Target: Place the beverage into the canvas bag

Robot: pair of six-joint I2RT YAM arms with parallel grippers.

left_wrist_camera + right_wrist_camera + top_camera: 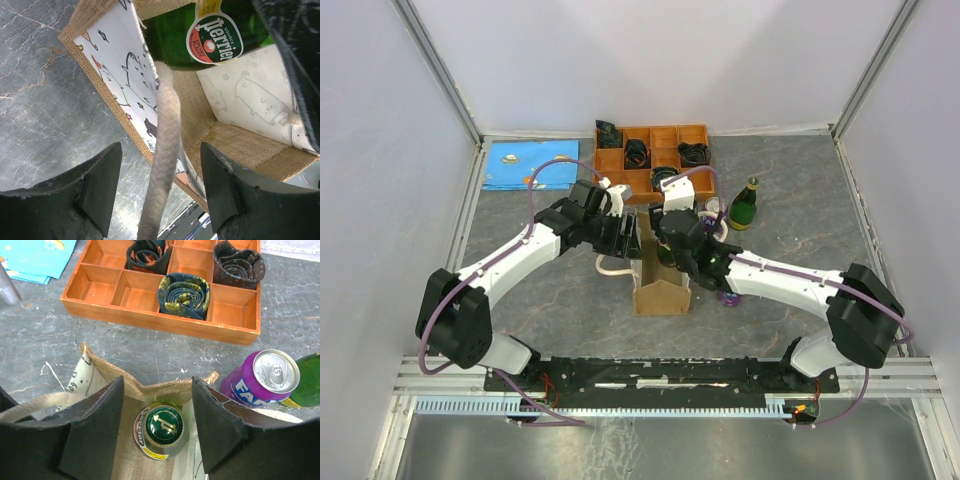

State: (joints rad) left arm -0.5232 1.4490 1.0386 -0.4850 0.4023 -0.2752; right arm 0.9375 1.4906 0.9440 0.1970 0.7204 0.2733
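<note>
**Green Bottle Sits Inside the Bag**

From above, the small tan-brown canvas bag (662,292) stands in the middle of the grey stone-look table (550,312). Both arms reach in from the near edge, bent at the elbow. The left gripper (623,236) is at the bag's left side. The right gripper (674,242) hangs over its far end.

In the left wrist view, the left fingers (97,185) are wide apart. The cream rope handle (165,150) runs between them, but they do not pinch it. The green glass bottle (175,35) with a Perrier label is inside the bag.

In the right wrist view, the right fingers (95,430) point nearly level, wide apart on each side of the bottle's cap. I see a gap on both sides. A purple drink can (260,377) stands just beside the bag. An orange wooden tray (100,310) lies beyond.

I think the bottle is heavy, hard and smooth, and it can break. Its neck looks like the best place to hold. The bag looks soft and floppy.
</note>
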